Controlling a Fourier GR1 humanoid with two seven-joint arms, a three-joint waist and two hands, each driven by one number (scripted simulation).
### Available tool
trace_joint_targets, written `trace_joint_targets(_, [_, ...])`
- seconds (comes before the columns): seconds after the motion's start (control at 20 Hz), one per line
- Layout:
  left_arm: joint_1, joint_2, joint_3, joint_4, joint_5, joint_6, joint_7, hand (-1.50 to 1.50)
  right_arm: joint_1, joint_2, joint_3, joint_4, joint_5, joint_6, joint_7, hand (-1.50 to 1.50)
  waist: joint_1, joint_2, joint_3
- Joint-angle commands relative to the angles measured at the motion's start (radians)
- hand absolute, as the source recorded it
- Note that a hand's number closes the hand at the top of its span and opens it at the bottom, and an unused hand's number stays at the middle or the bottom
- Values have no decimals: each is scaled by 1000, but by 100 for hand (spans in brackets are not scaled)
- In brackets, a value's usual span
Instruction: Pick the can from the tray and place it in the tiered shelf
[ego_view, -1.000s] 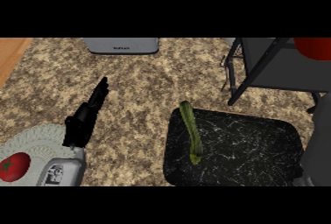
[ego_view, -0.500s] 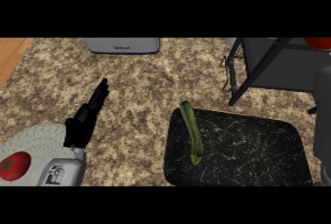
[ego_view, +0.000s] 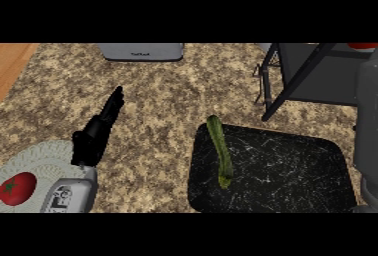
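Note:
Only a red sliver of the can (ego_view: 362, 45) shows at the top right edge, over the dark tiered shelf (ego_view: 310, 70). My right forearm rises along the right edge, and my right hand (ego_view: 367, 56) at its end is curled on the can, mostly lost against the shelf. The black marbled tray (ego_view: 295, 170) lies at the lower right and holds a long green vegetable (ego_view: 220, 150). My left hand (ego_view: 100, 127) rests open at the left, fingers straight and pointing away, just past the plate.
A pale round plate (ego_view: 44, 160) with a red tomato (ego_view: 16, 187) sits at the lower left. A grey appliance (ego_view: 140, 51) stands at the back edge. The counter's wooden edge (ego_view: 11, 60) shows at the far left.
The can has moved up and right, almost out of the top edge, with my right forearm following. My left hand has stayed still.

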Motion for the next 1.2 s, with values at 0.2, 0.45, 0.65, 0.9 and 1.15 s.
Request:
trace_joint_targets(0.2, [-15,17,31,86,6,-16,-59,0,16,-47,-81,139,-162,-142,-160,150,-10,1,0])
trace_joint_targets(0.45, [-39,-20,9,66,-12,19,-17,0,52,-73,-82,195,-206,-169,-225,150,-12,-1,0])
trace_joint_targets(0.65, [-5,1,11,29,3,-7,-22,0,-13,-156,-100,275,26,-141,23,-150,-9,-2,-1])
trace_joint_targets(0.9, [55,-17,-6,8,-9,5,-44,0,91,-144,-104,195,-14,-161,31,-150,-11,-3,0])
trace_joint_targets(1.15, [45,-20,-32,-56,-36,17,41,0,100,-119,-126,111,-119,-186,34,-150,-9,-4,0])
